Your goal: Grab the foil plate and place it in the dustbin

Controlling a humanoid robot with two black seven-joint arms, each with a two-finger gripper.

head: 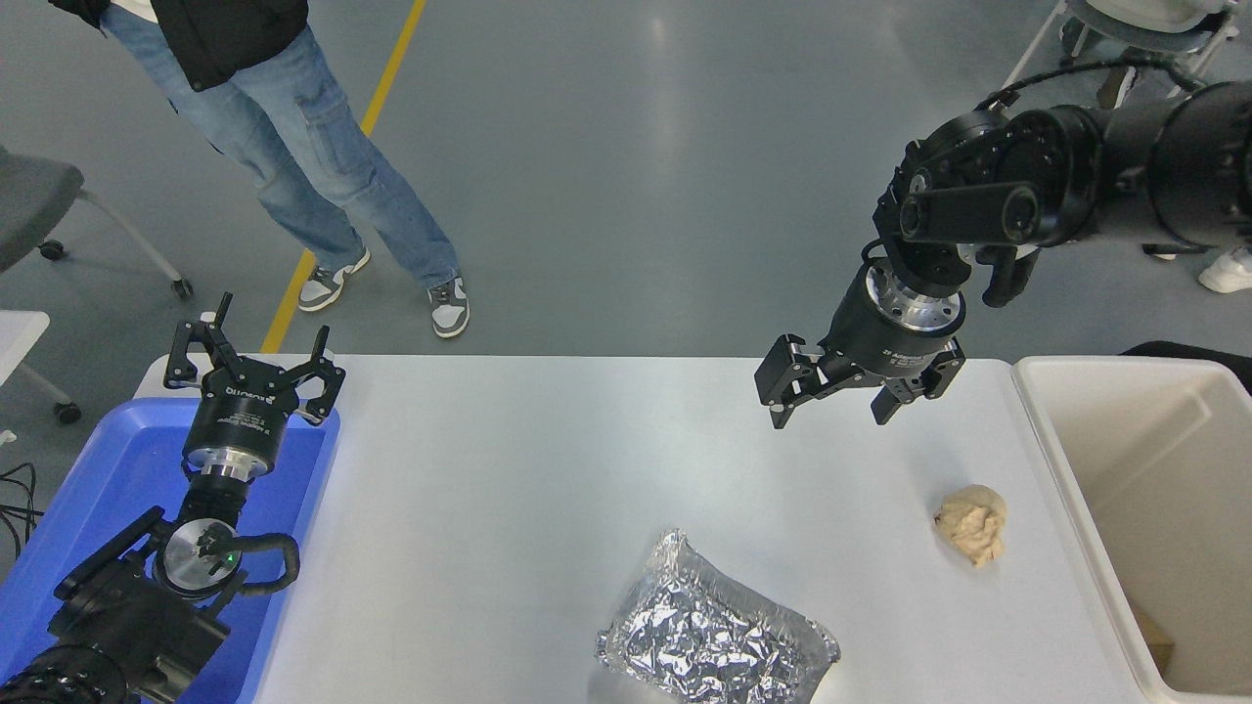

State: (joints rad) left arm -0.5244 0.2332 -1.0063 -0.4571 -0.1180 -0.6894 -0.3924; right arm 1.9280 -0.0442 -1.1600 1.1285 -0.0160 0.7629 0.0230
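Note:
The foil plate (pixel 717 634), a shiny crinkled silver tray, lies on the white table (pixel 548 469) at the near edge, right of centre. The dustbin (pixel 1144 489), a cream-white bin, stands at the table's right end. My right gripper (pixel 833 416) is open and empty, hanging above the table's far right part, well beyond the foil plate and apart from it. My left gripper (pixel 256 344) is open and parked over the blue tray at the left.
A small crumpled tan paper ball (pixel 971 524) lies on the table between the foil plate and the dustbin. A blue shallow tray (pixel 108 489) sits at the left end. A person in jeans (pixel 313 156) stands beyond the table's far left.

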